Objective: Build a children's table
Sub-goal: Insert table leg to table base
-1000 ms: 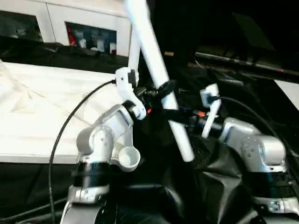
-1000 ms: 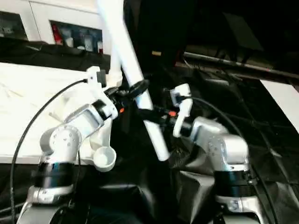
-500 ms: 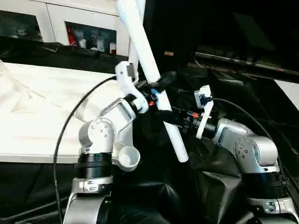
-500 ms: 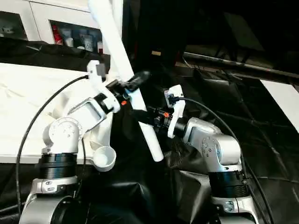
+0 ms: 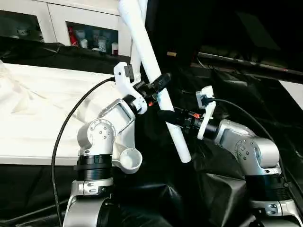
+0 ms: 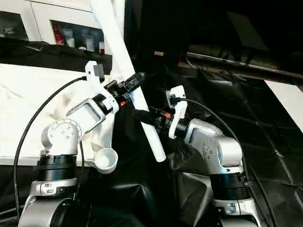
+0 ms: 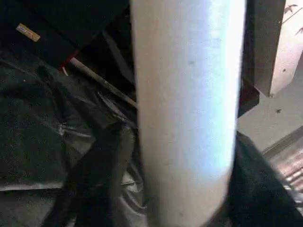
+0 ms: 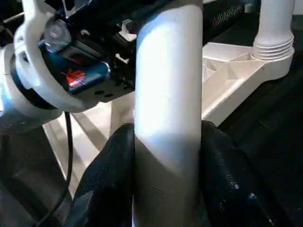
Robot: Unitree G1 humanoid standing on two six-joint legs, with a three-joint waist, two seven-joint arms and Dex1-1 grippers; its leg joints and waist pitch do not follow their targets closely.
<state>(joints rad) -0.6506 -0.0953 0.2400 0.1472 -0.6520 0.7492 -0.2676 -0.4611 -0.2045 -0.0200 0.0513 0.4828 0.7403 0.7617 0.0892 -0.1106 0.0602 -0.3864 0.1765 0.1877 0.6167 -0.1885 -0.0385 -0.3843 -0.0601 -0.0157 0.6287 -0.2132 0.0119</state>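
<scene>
A long white table leg (image 5: 142,38) slants from the top of the picture down to its free end (image 5: 185,158) between my arms. My left gripper (image 5: 158,85) is around its middle, and its fingers (image 7: 106,161) press both sides of the tube. Just below, my right gripper (image 5: 166,116) is shut on the same leg (image 8: 168,94). The white tabletop (image 5: 42,132) lies on the left with its ribbed underside up. An open corner socket (image 5: 130,160) sits at its near corner. Another leg (image 8: 273,23) stands upright in a far socket.
A white glass-fronted cabinet (image 5: 90,28) stands at the back left. Crumpled black sheeting (image 5: 203,189) covers the ground under and to the right of my arms. A black cable (image 5: 64,137) loops from my left wrist. A pale surface (image 5: 294,92) shows at the right edge.
My left gripper's fingers have closed in onto the leg. Both arms and the leg have shifted a little to the left. The right gripper has kept its hold.
</scene>
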